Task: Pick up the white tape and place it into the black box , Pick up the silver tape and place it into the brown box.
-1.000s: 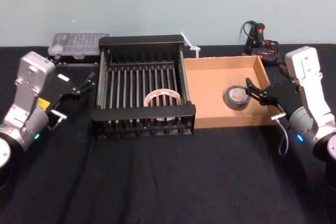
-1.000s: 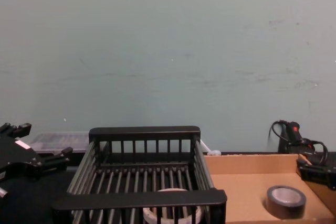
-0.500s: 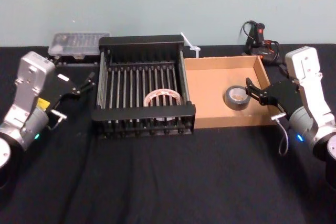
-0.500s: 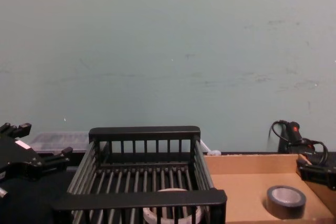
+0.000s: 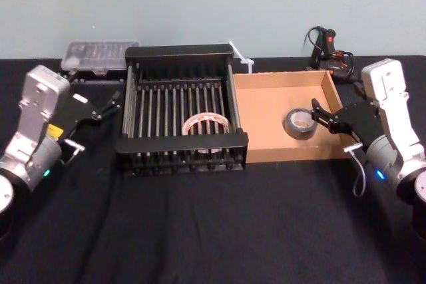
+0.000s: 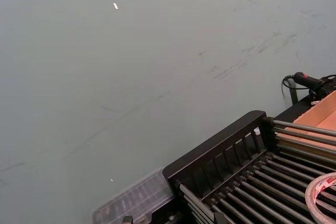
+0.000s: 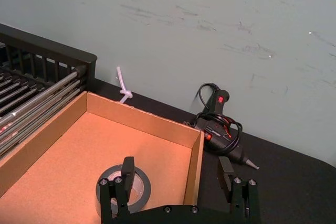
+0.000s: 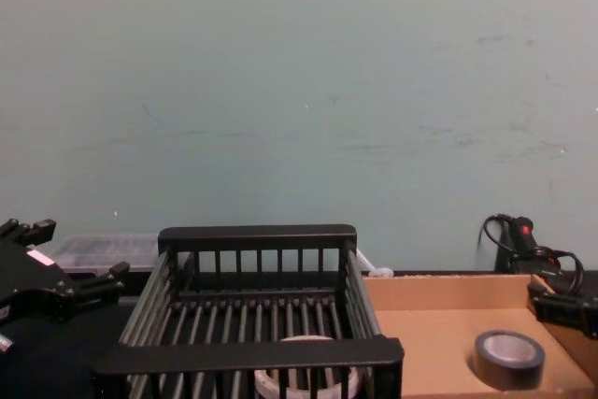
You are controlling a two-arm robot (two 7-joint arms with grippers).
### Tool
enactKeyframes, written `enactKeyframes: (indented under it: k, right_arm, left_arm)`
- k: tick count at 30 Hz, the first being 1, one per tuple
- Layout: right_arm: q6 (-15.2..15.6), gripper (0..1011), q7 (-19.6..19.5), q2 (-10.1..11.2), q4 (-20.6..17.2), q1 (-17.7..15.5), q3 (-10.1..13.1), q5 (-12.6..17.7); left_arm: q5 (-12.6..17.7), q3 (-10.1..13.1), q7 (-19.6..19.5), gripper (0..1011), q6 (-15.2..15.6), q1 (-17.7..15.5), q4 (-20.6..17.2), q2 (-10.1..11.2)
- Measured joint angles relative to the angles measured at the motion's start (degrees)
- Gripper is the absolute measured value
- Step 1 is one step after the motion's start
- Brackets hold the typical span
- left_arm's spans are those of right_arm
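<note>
The white tape (image 5: pixel 206 124) lies flat on the slatted floor of the black box (image 5: pixel 180 51), near its front wall; it also shows through the bars as the white tape (image 8: pixel 304 380) and at the frame edge as the white tape (image 6: pixel 323 192). The silver tape (image 5: pixel 301 123) lies flat in the brown box (image 5: pixel 266 101), toward its right side. My right gripper (image 5: pixel 318 114) hangs open just right of the roll, over the box's right wall; one finger (image 7: pixel 127 166) is above the silver tape (image 7: pixel 140 183). My left gripper (image 5: pixel 112 104) is open, left of the black box.
A clear plastic case (image 5: pixel 100 54) sits behind the black box at the left. A glue gun (image 5: pixel 323 44) with its cable lies behind the brown box, and a white zip tie (image 5: pixel 241 58) lies between the boxes at the back. The wall stands close behind.
</note>
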Motion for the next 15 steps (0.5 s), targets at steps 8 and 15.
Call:
enactKeyframes:
  k: [8, 15]
  right_arm:
    - [0.0, 1002, 0.0, 0.0, 0.0, 0.0, 0.0, 0.0]
    - [0.0, 1002, 0.0, 0.0, 0.0, 0.0, 0.0, 0.0]
  left_arm:
    - [0.0, 0.0, 0.0, 1002, 0.0, 0.0, 0.0, 0.0]
    - [0.0, 0.0, 0.0, 1001, 0.0, 0.0, 0.0, 0.0]
